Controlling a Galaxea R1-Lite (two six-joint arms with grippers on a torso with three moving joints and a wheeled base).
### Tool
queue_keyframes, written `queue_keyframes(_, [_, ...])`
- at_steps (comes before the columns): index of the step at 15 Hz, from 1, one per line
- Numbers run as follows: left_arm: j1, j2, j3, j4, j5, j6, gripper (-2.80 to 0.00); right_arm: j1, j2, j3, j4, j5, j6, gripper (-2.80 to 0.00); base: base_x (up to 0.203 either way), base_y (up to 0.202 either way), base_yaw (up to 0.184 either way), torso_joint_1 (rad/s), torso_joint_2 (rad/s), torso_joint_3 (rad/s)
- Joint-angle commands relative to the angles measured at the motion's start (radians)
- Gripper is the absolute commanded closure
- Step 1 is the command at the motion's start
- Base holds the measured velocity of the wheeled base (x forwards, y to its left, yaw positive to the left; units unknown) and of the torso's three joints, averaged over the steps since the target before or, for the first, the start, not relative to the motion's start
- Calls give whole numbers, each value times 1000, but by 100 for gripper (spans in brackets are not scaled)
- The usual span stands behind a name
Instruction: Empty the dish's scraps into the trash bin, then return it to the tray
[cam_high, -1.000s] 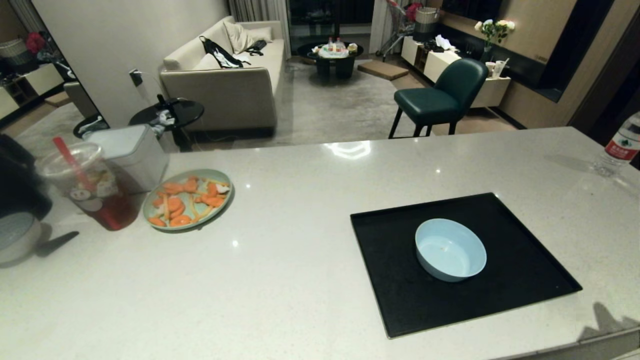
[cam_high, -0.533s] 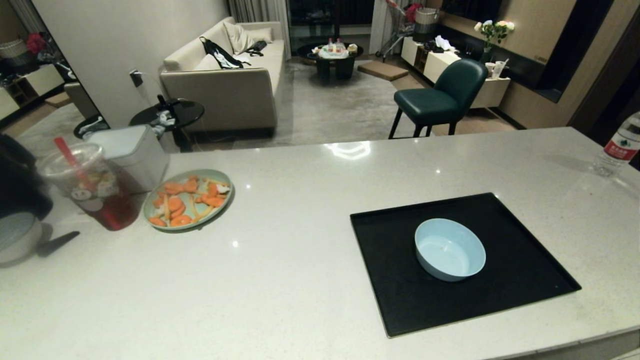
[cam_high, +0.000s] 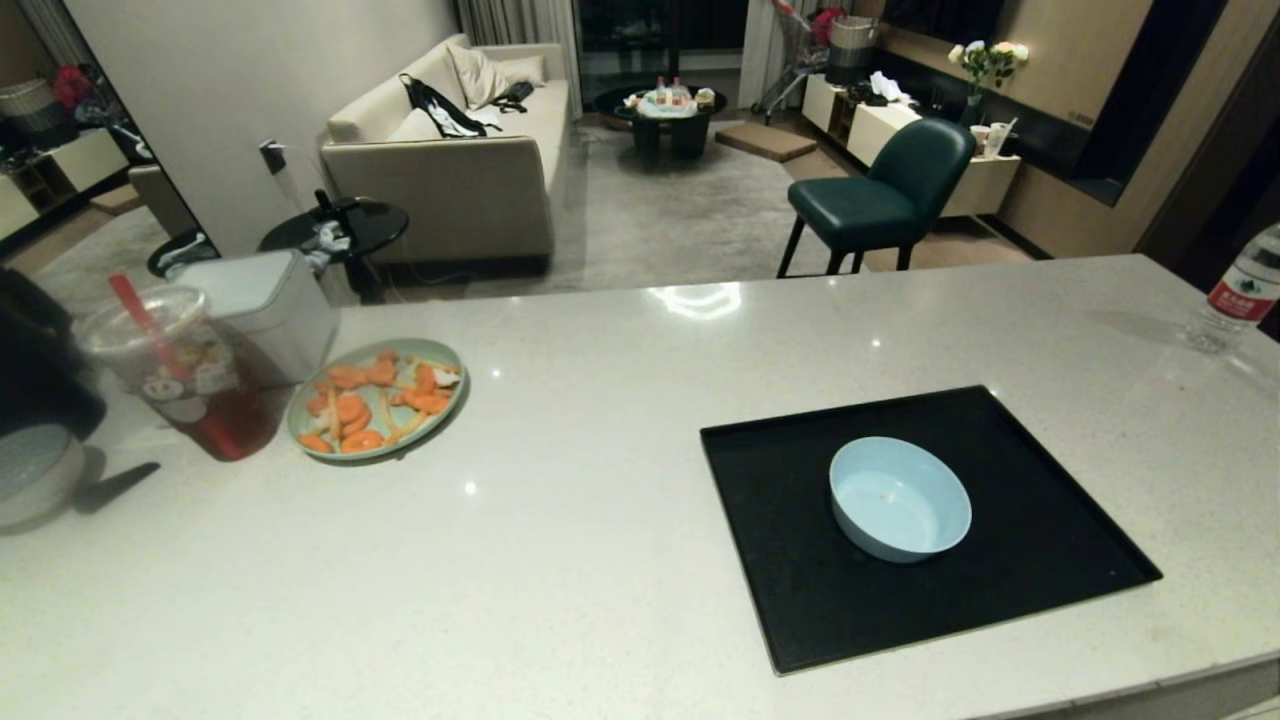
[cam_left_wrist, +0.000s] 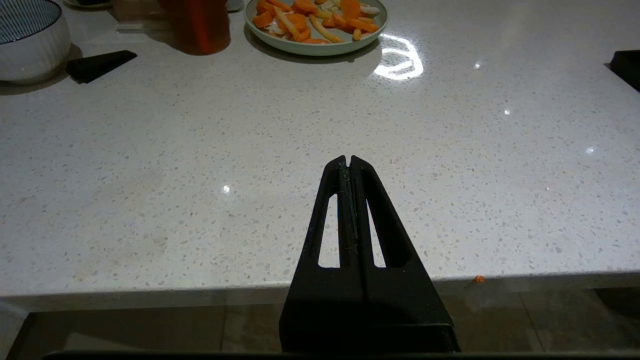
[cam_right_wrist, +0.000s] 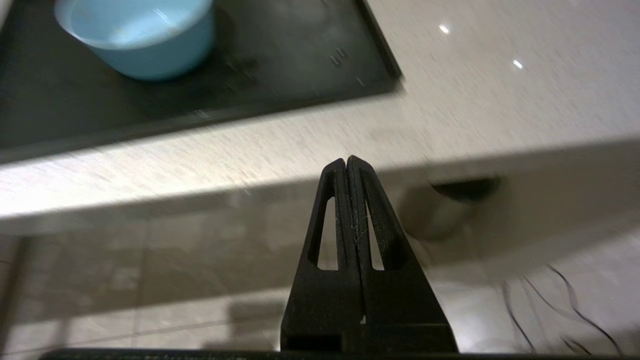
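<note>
Both jaws pressed shut on nothing, left gripper (cam_left_wrist: 349, 159) parked at the counter edge, right gripper (cam_right_wrist: 346, 160) now dropped below it, its shadow gone from the counter; dish (cam_high: 900, 498) sits nearly clean on tray (cam_high: 1040, 560), so task looks finished.

Home interior, open-plan living and dining space. Pale speckled stone counter (cam_high: 620, 420) in the foreground, laid as for a meal: green plate (cam_high: 375, 398) of orange and yellowish food slices, lidded iced-tea cup (cam_high: 185, 375) with red straw, water bottle (cam_high: 1238, 290) at the far edge. Beyond it a beige sofa (cam_high: 450, 150) with cushions, low dark coffee table (cam_high: 660, 110) carrying small items, dark green upholstered chair (cam_high: 880, 195), sideboard with a vase of flowers (cam_high: 985, 60). Grey carpet, curtains at the back.
</note>
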Motion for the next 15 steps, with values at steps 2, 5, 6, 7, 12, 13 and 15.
queue_keyframes(2, [0,1,0,-1,0,-2,0,-10,-128,0,28,2,-10,0,0,0,0,0,0,0])
queue_keyframes(5, [0,1,0,-1,0,0,0,6,-262,0,27,2,-14,0,0,0,0,0,0,0])
queue_keyframes(6, [0,1,0,-1,0,0,0,6,-262,0,27,1,-17,0,0,0,0,0,0,0])
queue_keyframes(7, [-1,0,0,-1,0,0,0,6,-262,0,27,1,-19,0,0,0,0,0,0,0])
queue_keyframes(12, [0,1,0,-1,0,-1,0,6,-262,0,27,1,-20,0,0,0,0,0,0,0])
queue_keyframes(13, [0,0,0,-1,0,-1,0,6,-262,0,27,3,-20,0,0,0,0,0,0,0])
queue_keyframes(15, [0,1,0,-1,0,-1,0,6,-262,0,27,3,-17,0,0,0,0,0,0,0])
